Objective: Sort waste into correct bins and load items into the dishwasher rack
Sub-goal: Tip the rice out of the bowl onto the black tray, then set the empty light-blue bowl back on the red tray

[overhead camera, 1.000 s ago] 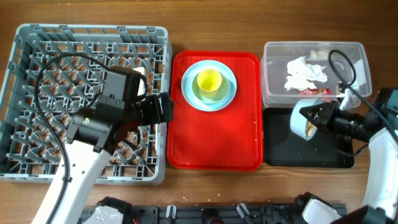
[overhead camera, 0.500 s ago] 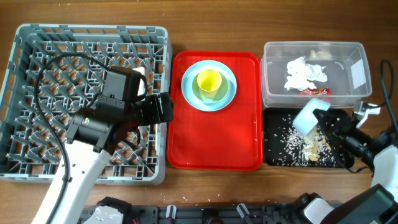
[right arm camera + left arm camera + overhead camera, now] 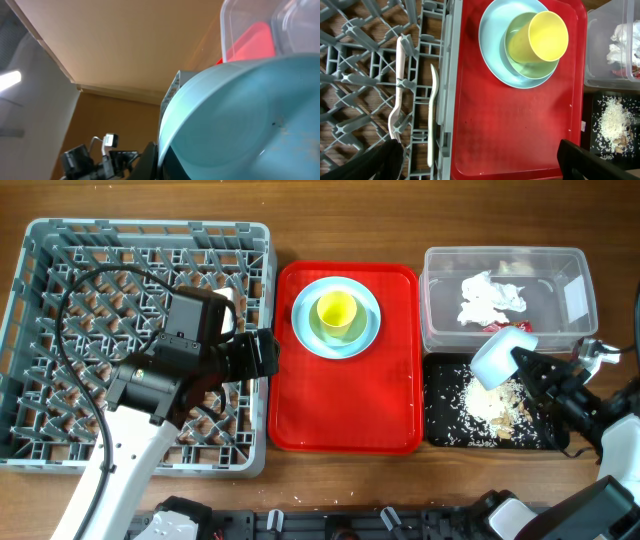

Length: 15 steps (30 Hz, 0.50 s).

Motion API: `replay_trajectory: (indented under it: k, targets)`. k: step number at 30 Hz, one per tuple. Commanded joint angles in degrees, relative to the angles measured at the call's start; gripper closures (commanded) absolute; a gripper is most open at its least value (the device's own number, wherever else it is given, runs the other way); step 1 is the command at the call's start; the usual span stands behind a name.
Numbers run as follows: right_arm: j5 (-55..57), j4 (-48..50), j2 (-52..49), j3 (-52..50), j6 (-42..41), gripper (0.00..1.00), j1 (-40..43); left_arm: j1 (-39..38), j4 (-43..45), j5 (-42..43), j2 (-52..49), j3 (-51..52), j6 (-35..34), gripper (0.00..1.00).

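My right gripper [image 3: 522,366] is shut on a small light blue bowl [image 3: 497,358] and holds it tipped over the shallow black tray [image 3: 446,428]. The bowl fills the lower right of the right wrist view [image 3: 240,125]. Pale rice scraps [image 3: 495,406] lie in the black tray. The clear tub [image 3: 432,300] holds the white napkin [image 3: 490,297] and the red foil wrapper [image 3: 518,326]. The yellow-green cup [image 3: 336,312] sits in the second bowl [image 3: 517,42] on the blue plate [image 3: 305,320]. My left gripper [image 3: 256,355] is open and empty at the grey rack's [image 3: 60,280] right edge.
The plate stands on the red serving tray [image 3: 340,400] between rack and bins. A white fork [image 3: 397,95] and knife [image 3: 432,115] lie in the rack's right side. The left arm's cable loops over the rack.
Rice scraps have fallen from the bowl into the black tray, which was bare one second ago. My right gripper has tipped and shifted the bowl. The left arm has not moved.
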<state>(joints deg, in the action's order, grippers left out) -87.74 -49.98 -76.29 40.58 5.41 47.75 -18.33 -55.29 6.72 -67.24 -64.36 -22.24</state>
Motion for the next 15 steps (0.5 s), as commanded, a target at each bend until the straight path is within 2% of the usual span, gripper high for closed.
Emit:
replay_trajectory:
  k: [1, 3, 7, 15]
  targets:
    - [-2.8, 0.0, -0.4, 0.0, 1.1, 0.96, 0.3, -0.2, 0.2, -0.4, 0.0, -0.5, -0.7, 0.0]
    - [-5.2, -1.9, -0.4, 0.0, 1.6, 0.96, 0.3, -0.2, 0.2, -0.4, 0.0, -0.5, -0.7, 0.0]
    - [-4.0, 1.0, -0.4, 0.0, -0.2, 0.96, 0.3, -0.2, 0.2, -0.4, 0.0, -0.5, -0.7, 0.0]
    - [-4.1, -2.3, -0.3, 0.0, 0.0, 0.96, 0.2, -0.2, 0.2, -0.4, 0.0, -0.5, -0.7, 0.0]
